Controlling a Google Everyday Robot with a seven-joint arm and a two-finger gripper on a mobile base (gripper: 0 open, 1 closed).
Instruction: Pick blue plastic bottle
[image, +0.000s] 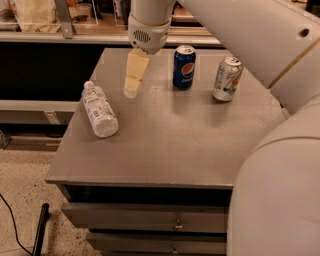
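Observation:
The blue plastic bottle (99, 110) is clear with a white cap and a pale printed label. It lies on its side at the left of the grey table (170, 145), cap pointing away. My gripper (132, 90) hangs from the white arm above the table's back left area, just right of the bottle's cap end and apart from it. It holds nothing that I can see.
A dark blue Pepsi can (184, 67) stands upright at the back middle of the table. A silver-green soda can (227, 79) stands to its right. My white arm fills the right side of the view. Drawers sit below the tabletop; shelving runs behind.

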